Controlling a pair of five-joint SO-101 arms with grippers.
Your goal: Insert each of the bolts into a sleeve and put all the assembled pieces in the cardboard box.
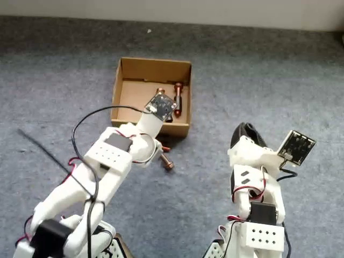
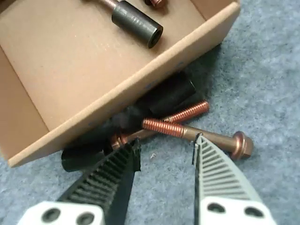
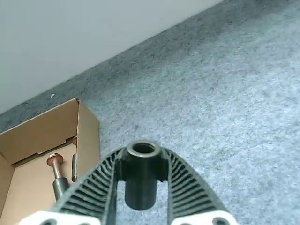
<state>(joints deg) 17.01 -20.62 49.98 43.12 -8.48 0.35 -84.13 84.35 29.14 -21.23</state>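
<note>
Grey surface (image 2: 272,70) by the cardboard box (image 2: 154,75) carries a bolt (image 2: 199,135) lying crosswise just ahead of my left fingers (image 2: 110,176), spread empty; my right fingers (image 3: 93,192) clamp a sleeve (image 3: 140,176).

Shows a table (image 1: 258,80) covered in grey carpet-like fabric, bearing an open cardboard box (image 1: 156,61) toward its far middle. Has two copper-coloured bolts (image 2: 215,139) crossed just outside the box's near wall, with dark sleeves (image 2: 172,92) lying against that wall. Carries a thin black cable (image 1: 43,150) on the left arm's side.
</note>
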